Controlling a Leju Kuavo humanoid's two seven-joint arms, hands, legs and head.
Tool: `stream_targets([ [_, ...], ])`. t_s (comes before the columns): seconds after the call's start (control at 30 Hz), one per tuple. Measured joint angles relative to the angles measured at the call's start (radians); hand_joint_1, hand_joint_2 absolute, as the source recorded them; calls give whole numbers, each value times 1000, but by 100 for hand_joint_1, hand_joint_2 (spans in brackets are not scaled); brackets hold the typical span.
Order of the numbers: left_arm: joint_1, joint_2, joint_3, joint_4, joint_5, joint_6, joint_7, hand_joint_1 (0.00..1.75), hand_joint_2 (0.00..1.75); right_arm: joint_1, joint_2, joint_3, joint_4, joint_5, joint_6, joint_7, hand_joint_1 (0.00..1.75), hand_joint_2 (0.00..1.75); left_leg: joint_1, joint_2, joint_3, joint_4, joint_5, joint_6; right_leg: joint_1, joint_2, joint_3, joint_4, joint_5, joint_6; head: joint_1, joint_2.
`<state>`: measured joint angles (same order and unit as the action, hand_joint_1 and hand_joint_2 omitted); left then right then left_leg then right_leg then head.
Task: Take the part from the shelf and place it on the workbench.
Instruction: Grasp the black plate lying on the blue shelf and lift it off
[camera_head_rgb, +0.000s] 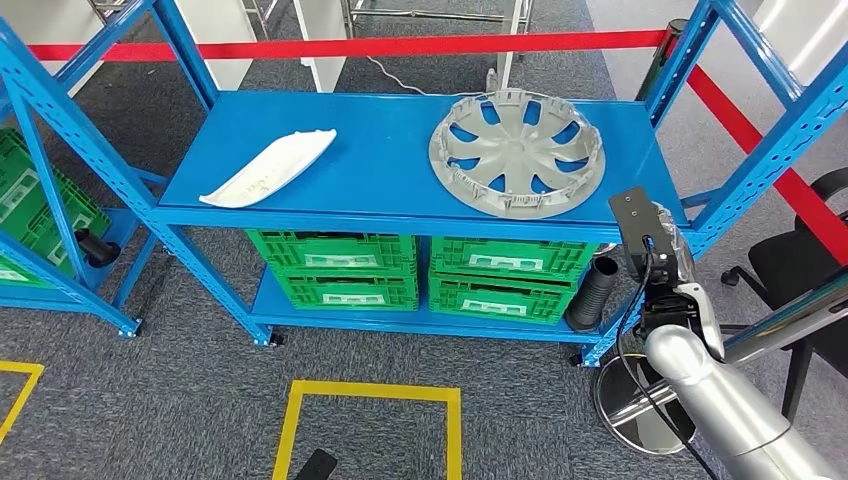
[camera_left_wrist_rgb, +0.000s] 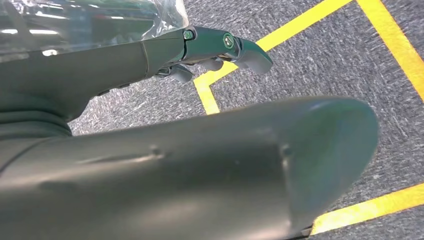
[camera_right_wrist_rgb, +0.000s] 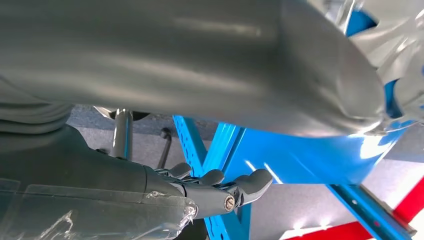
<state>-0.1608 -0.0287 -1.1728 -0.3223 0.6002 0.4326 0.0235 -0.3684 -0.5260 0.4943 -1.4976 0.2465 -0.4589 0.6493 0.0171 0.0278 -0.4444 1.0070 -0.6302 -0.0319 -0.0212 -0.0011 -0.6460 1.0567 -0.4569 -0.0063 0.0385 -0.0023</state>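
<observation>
The shelf (camera_head_rgb: 400, 150) is glossy blue painted metal, reflecting light. Beside the right hand (camera_right_wrist_rgb: 220, 187), the hubcap (camera_head_rgb: 517, 153) looks like matt grey plastic. Farther from that hand lies a smooth white plastic part (camera_head_rgb: 270, 168). The arm (camera_head_rgb: 720, 400) is satin silver metal. The floor (camera_left_wrist_rgb: 320, 60) is rough grey carpet.

My thumb (camera_right_wrist_rgb: 280, 65) looms so close to the right wrist camera that it blurs and covers most of the hubcap (camera_right_wrist_rgb: 400, 45) — just a pale sliver shows past its tip. At my left wrist, my thumb (camera_left_wrist_rgb: 200, 170) hides much of the carpet, and the yellow floor lines (camera_left_wrist_rgb: 280, 42) run out of frame.
</observation>
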Motion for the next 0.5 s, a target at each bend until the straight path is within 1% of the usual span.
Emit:
stream_targets([
  [0.03, -1, 0, 0, 0, 0, 0, 0, 0, 0, -2, 0, 1, 0, 1, 0, 0, 0, 0, 0, -6, -25, 48, -22, -1, 0, 1, 5, -2, -3, -5, -2, 0],
  [0.07, -1, 0, 0, 0, 0, 0, 0, 0, 0, -3, 0, 2, 0, 1, 1, 0, 0, 0, 0, -11, -65, 118, -47, -1, 1, 3, 10, -3, -7, -10, -4, 0],
  [0.1, 0, 0, 0, 0, 0, 0, 0, 0, 0, -3, 0, 3, 1, 2, 2, 0, 0, 0, -1, -14, -112, 194, -70, 1, 3, 5, 13, -3, -10, -13, -6, 0],
  [0.13, 2, 0, 0, 0, 0, 0, 0, 0, 0, -2, 0, 5, 1, 2, 3, 0, 0, 0, -3, -14, -159, 259, -80, 3, 5, 7, 17, -4, -14, -15, -7, 0],
  [0.17, 5, 1, 0, 0, 0, 0, 0, 0, 0, -1, 0, 7, 3, 2, 4, 0, 0, 0, -4, -15, -193, 291, -67, 6, 7, 11, 23, -3, -19, -16, -7, 0],
  [0.2, 6, 1, 0, 0, 0, 0, 0, 0, 0, 0, 0, 9, 4, 4, 5, 1, 0, 0, -6, -15, -210, 286, -34, 11, 9, 15, 30, -3, -24, -17, -7, 0],
  [0.23, 7, 1, 0, 0, -1, 0, 0, 0, 0, -1, 0, 11, 4, 8, 6, 2, 0, 0, -9, -16, -210, 243, 22, 19, 12, 20, 42, -4, -31, -16, -8, 0],
  [0.27, 8, 2, 0, 0, -1, 0, 0, 0, 0, -1, 0, 12, 5, 15, 8, 5, 0, 0, -13, -19, -197, 184, 75, 28, 12, 23, 52, -5, -37, -15, -8, 0],
  [0.3, 8, 2, 0, 1, -2, 0, 0, 0, 0, -3, 0, 13, 6, 29, 13, 10, 0, 0, -17, -23, -183, 132, 116, 38, 14, 26, 63, -6, -43, -13, -7, 0],
  [0.33, 8, 3, 0, 1, -2, 0, 0, 0, 0, -5, 0, 14, 7, 53, 25, 15, 0, 0, -21, -27, -169, 90, 140, 45, 14, 28, 70, -8, -47, -9, -5, 0],
  [0.37, 8, 4, 0, 2, -3, 0, 0, 0, 0, -8, 0, 16, 8, 97, 50, 20, 0, 0, -25, -30, -160, 70, 141, 50, 13, 31, 72, -10, -48, -4, -5, 0],
  [0.4, 7, 4, 0, 2, -3, -1, 0, 0, 0, -11, 0, 18, 10, 159, 90, 23, 0, 0, -27, -31, -154, 57, 134, 53, 13, 33, 72, -13, -47, 2, -5, 0],
  [0.47, 4, 5, 1, 2, -4, -2, 1, 0, 0, -18, 0, 17, 14, 335, 208, 25, 0, 0, -24, -30, -140, 27, 124, 56, 11, 31, 68, -15, -48, 14, -6, 0],
  [0.5, 3, 5, 1, 2, -4, -3, 2, 0, 0, -23, 1, 16, 14, 428, 274, 25, 0, 0, -20, -29, -133, 15, 123, 58, 12, 26, 61, -2, -57, 19, -5, 0],
])
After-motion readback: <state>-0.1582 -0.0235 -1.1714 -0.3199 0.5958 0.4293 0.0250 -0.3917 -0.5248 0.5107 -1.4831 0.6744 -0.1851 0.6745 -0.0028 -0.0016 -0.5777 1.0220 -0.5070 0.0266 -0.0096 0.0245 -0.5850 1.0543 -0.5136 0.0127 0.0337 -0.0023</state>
